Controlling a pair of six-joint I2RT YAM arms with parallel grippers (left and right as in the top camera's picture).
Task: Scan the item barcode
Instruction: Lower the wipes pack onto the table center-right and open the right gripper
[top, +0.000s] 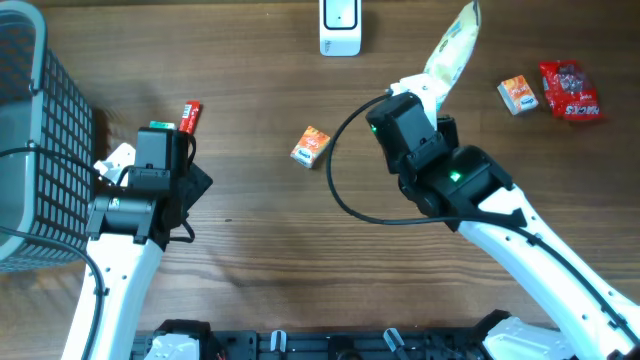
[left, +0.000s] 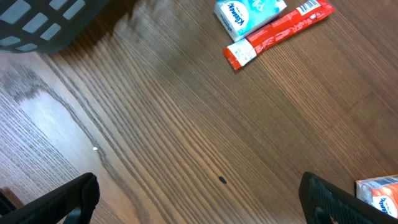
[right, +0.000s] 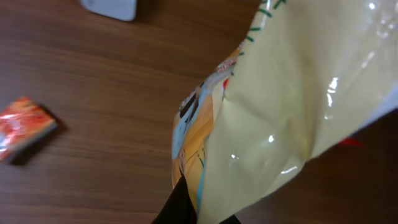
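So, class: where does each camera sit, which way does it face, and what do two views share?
Overhead: above the table, facing straight down on the basket, scanner and both arms.
Left wrist: on the left arm, facing down at the red stick packet; its open fingers show at the bottom corners.
Right wrist: on the right arm, facing the yellow bag its fingers pinch.
Shared: overhead and right wrist both show that bag and the orange box.
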